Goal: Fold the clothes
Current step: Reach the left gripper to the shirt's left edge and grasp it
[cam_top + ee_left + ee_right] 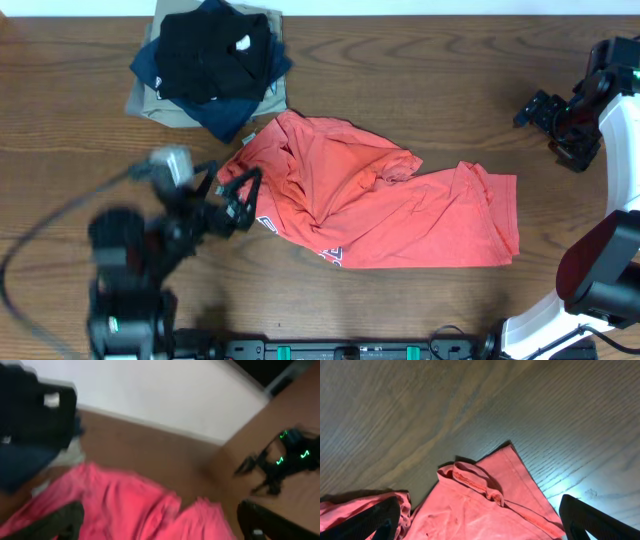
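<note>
A crumpled red-orange T-shirt lies mid-table on the wooden table, near a pile of dark garments. The left gripper is spread wide and empty at the shirt's left edge. The right gripper, equally wide and empty, sits well apart.

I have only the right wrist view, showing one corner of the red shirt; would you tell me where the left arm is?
Observer: The left arm is at the T-shirt's left edge, jaws open.
Operator: Is the shirt laid flat?
Observer: No, its left half is bunched in folds.
Operator: Is anything else nearby?
Observer: A pile of dark and khaki garments lies behind the shirt's left end.
</note>
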